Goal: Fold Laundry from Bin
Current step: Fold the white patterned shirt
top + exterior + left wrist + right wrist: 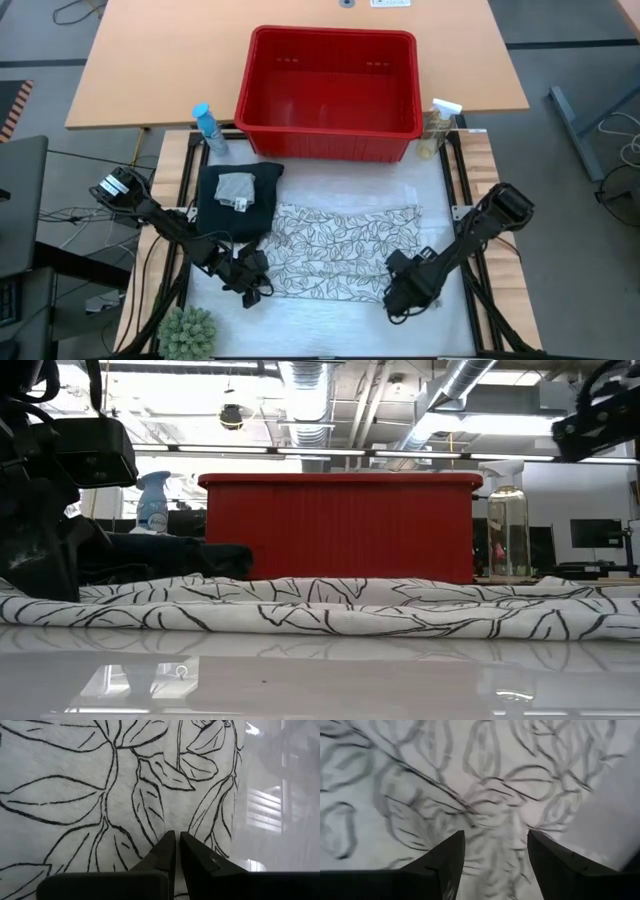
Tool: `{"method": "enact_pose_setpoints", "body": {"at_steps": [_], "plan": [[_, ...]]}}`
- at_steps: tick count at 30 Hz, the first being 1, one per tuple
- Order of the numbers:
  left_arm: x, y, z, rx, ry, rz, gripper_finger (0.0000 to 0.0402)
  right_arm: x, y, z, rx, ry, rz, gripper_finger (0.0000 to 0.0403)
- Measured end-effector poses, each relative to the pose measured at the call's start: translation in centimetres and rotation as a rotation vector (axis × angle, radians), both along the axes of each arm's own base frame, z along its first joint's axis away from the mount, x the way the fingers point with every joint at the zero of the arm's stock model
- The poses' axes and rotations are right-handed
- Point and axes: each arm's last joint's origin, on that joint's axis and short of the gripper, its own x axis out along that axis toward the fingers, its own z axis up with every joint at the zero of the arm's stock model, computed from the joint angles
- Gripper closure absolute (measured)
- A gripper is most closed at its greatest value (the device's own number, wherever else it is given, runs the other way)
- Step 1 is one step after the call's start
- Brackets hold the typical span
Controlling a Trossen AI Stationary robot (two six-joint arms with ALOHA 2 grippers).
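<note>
no text is readable anywhere (the blue spray bottle [208, 128] label is too small).

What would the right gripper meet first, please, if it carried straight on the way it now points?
Probably the white leaf-print cloth: the right gripper, jaws apart, points straight at it near its edge, though depth is unclear.

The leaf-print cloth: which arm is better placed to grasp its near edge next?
Probably the right. The right gripper stands open over the leaf-print cloth near its edge, ready to close. The left gripper is shut above the cloth and must open first.
</note>
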Motion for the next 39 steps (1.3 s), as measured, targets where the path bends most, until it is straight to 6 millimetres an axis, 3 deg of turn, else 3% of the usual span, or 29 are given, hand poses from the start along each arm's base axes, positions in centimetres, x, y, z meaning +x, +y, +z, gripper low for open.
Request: {"method": "enact_pose_setpoints", "body": {"at_steps": [7, 21, 27, 31, 39], "plan": [[0.0, 0.0, 0.0, 0.001, 0.0, 0.0, 0.0384, 0.0, -0.8, 0.1, -0.026, 0.05, -0.005, 0.0163], [0.0, 0.0, 0.0, 0.003, 0.0, 0.001, 0.0384, 0.4, -0.4, 0.0, 0.012, 0.003, -0.011, 0.0163], [0.0, 0.0, 0.0, 0.005, -0.001, -0.003, 0.0384, 0.0, -0.5, -1.5, 0.057, 0.004, -0.017, 0.0163], [0.0, 0.0, 0.0, 0.007, -0.001, -0.006, 0.0384, -0.7, -1.3, -2.0, 0.034, 0.079, -0.041, 0.0163], [0.0, 0.0, 0.0, 0.008, 0.005, -0.017, 0.0384, -1.9, -3.0, -1.3, -0.07, 0.276, -0.081, 0.0164]]}}
